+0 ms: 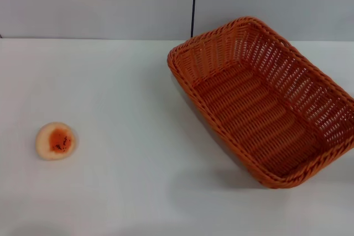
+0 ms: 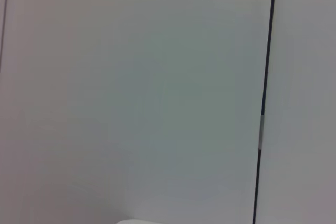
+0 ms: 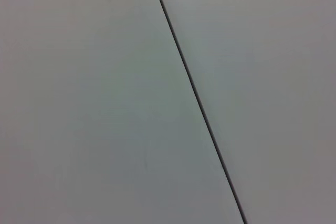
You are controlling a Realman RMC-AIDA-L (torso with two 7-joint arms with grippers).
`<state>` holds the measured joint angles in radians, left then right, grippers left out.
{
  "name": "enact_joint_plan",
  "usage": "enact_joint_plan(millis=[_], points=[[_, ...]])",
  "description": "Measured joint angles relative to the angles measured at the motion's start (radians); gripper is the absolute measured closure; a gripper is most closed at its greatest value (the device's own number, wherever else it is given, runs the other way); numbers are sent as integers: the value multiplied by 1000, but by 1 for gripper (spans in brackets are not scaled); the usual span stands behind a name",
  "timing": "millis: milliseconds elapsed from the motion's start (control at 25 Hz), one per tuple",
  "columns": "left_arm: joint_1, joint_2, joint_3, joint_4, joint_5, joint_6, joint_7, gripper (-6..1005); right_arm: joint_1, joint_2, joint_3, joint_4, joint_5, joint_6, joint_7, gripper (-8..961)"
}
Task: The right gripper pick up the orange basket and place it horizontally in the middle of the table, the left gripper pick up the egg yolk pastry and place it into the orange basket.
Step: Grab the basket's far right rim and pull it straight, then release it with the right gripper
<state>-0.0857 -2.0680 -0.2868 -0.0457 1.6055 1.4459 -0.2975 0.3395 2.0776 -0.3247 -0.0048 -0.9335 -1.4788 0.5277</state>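
The orange basket lies on the white table at the right side in the head view, turned diagonally, its far corner near the back wall and its near corner toward the front right. It holds nothing. The egg yolk pastry rests on the table at the left, orange-red patch facing up, well apart from the basket. Neither the left gripper nor the right gripper shows in any view. Both wrist views show only a pale wall with a dark seam.
A grey wall with a vertical dark seam rises behind the table's far edge. Bare tabletop stretches between the pastry and the basket and along the front.
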Motion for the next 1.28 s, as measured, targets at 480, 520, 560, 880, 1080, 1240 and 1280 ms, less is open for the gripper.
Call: enact_joint_plan(millis=[480,520,560,880,1080,1240,1280], points=[[-12,3,-10,2,-4,-18,-5,188,-10,-4,-101,-36,-3,-20,41,221],[-12,3,-11,3,-5,-18,-7,188,-10,-4,-101,-36,-3,-20,41,221],[-13,3,-12,4,-5,-18,-7,188,-18,-5,-135,-67,-5,-21,90,221],[-30,6,-15,7,-6,-31,-5,188,-90,0,-246,-517,-324,67,703,227],[-34,6,-15,7,-6,-45,-2,188,-97,-3,-239,-742,-534,95,1014,235],[-31,6,-15,8,-6,-47,-4,188,-86,-8,-238,-956,-770,90,1318,241],[-31,6,-15,9,-6,-48,-5,188,-78,-11,-238,-1004,-825,82,1387,242]])
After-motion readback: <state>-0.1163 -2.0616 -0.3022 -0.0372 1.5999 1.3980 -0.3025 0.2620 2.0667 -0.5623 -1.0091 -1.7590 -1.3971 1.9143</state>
